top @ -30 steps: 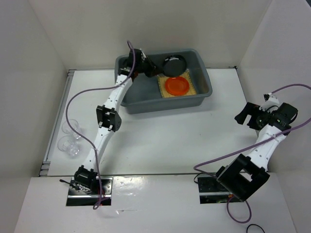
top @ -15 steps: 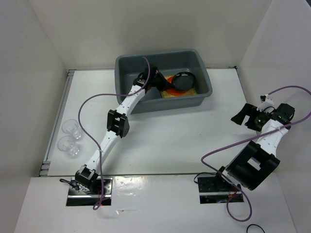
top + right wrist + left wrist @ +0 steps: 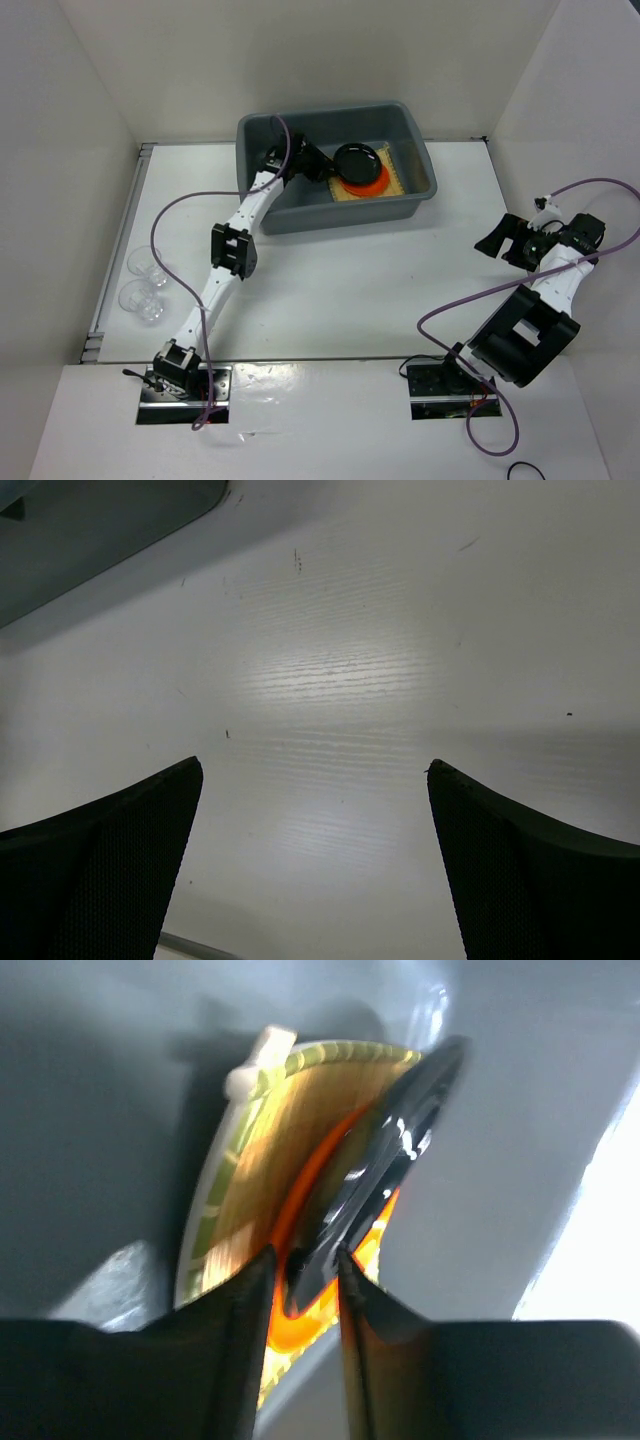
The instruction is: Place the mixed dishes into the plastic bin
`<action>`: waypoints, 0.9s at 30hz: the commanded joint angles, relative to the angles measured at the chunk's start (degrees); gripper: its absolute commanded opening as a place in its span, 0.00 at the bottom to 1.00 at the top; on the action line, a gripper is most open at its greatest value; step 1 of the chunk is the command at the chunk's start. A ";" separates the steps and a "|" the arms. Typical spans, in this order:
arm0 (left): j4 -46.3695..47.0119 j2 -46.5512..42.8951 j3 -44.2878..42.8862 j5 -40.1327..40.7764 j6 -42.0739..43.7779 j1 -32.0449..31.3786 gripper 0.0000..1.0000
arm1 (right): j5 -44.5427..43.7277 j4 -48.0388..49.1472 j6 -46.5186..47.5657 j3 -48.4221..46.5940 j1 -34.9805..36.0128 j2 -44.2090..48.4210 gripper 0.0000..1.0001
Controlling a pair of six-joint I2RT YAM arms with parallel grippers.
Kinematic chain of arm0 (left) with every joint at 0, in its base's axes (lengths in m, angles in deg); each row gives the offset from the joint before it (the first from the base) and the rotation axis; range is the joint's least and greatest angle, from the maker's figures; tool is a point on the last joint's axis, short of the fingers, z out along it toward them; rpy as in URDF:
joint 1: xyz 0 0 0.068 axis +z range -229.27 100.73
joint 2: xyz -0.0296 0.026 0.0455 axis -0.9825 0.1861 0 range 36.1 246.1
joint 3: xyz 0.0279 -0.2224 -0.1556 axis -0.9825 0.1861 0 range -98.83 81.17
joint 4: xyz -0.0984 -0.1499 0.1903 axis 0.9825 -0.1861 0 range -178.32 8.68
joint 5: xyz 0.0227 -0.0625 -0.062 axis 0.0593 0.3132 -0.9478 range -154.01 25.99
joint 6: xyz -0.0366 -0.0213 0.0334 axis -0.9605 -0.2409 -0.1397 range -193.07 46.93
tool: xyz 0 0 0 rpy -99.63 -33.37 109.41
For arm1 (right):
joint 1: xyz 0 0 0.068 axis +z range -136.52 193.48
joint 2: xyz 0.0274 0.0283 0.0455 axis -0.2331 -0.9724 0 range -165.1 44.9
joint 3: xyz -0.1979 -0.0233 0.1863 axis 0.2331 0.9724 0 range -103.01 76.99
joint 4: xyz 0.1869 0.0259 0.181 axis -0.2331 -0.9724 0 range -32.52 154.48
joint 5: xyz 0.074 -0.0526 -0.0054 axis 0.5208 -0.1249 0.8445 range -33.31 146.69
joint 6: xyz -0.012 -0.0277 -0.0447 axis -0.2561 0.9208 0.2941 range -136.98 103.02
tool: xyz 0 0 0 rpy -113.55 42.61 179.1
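Holding the black plate (image 3: pixel 395 1150) by its rim, the left gripper (image 3: pixel 305 1260) reaches inside the bin (image 3: pixel 335 218), fingers pinched narrow so the plate tilts down onto the orange plate (image 3: pixel 372 182) and mat (image 3: pixel 395 172) on the bin floor. The right gripper (image 3: pixel 315 780) idles right of the bin, fingers wide and empty. Two cups (image 3: pixel 145 280) wait well left of the bin. Versus half a second ago, the black plate sits further left, uncovering more orange.

Moved — black plate (image 3: pixel 354 158) now overlaps orange plate (image 3: pixel 372 183)
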 commanded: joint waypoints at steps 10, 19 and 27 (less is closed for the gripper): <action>8.72 -5.62 -2.11 -5.56 3.75 -0.51 0.76 | 0.09 2.91 -0.96 -0.15 -0.41 1.19 0.97; -7.16 -20.29 -2.11 12.57 29.48 0.11 0.30 | 0.09 2.91 -0.96 -0.15 -0.41 0.14 0.97; -23.96 -26.10 -2.11 19.74 42.69 0.45 0.58 | 1.50 4.32 -2.10 0.37 -0.41 -2.93 0.97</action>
